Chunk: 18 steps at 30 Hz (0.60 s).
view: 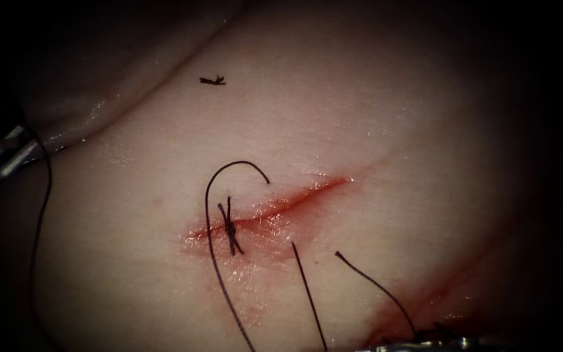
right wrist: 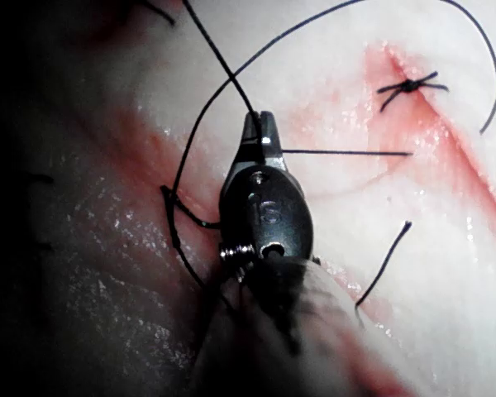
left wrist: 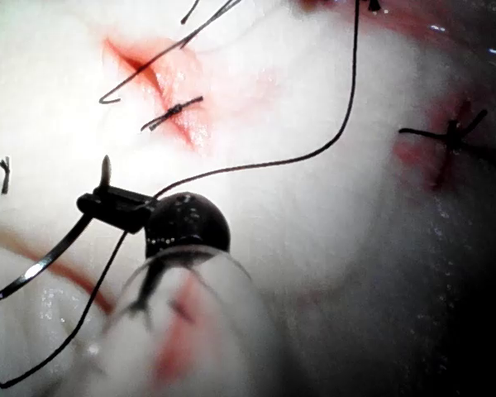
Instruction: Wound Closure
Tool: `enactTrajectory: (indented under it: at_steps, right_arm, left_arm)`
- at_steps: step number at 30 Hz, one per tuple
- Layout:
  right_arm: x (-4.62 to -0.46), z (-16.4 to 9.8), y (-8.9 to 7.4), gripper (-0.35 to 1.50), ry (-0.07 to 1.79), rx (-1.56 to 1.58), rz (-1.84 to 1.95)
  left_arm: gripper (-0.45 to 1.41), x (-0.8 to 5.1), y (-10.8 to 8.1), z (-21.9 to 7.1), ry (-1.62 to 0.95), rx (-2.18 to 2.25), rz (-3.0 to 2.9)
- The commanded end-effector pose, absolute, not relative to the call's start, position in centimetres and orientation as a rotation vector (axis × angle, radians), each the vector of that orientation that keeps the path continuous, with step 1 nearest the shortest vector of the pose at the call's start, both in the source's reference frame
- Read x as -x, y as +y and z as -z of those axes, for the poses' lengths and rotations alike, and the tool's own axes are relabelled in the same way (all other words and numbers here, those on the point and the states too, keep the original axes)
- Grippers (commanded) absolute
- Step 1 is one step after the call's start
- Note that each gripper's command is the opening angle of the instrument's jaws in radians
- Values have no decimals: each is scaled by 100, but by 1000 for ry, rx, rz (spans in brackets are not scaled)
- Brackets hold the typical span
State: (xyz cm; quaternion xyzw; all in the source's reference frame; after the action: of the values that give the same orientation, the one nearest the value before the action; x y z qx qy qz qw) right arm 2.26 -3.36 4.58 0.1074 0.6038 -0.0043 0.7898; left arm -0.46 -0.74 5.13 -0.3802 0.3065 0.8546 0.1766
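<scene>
Your tissue (view: 373,130) has one tied stitch (view: 230,228) near the left end of the cut (view: 294,199); everything right of it gapes open. I'd call this the middle of a stitch.

The left tool (left wrist: 116,207) sits out by the tissue's left edge, clamped on the needle (left wrist: 41,269) near one end, clear of the tissue and well apart from the cut. The right tool (right wrist: 260,132), at the tissue's near edge, looks closed on the thread (view: 211,215).

The next bite calls for a mid-curve grip and slack thread. A stray cut end (view: 213,80) lies near the far edge.
</scene>
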Motion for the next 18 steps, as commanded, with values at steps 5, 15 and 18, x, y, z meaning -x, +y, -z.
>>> enactTrajectory:
  at_steps: [5,15,18]
  right_arm:
    - [-259,-415,-387,-35,1304,-343,97]
    - [-272,-401,-328,136,1362,-220,-40]
    - [-265,-406,-302,143,1360,-160,-82]
  left_arm:
    - [-45,67,-83,-522,855,1098,-2430]
    - [-45,70,-89,-537,839,1102,-2431]
    - [-45,70,-91,-542,837,1099,-2442]
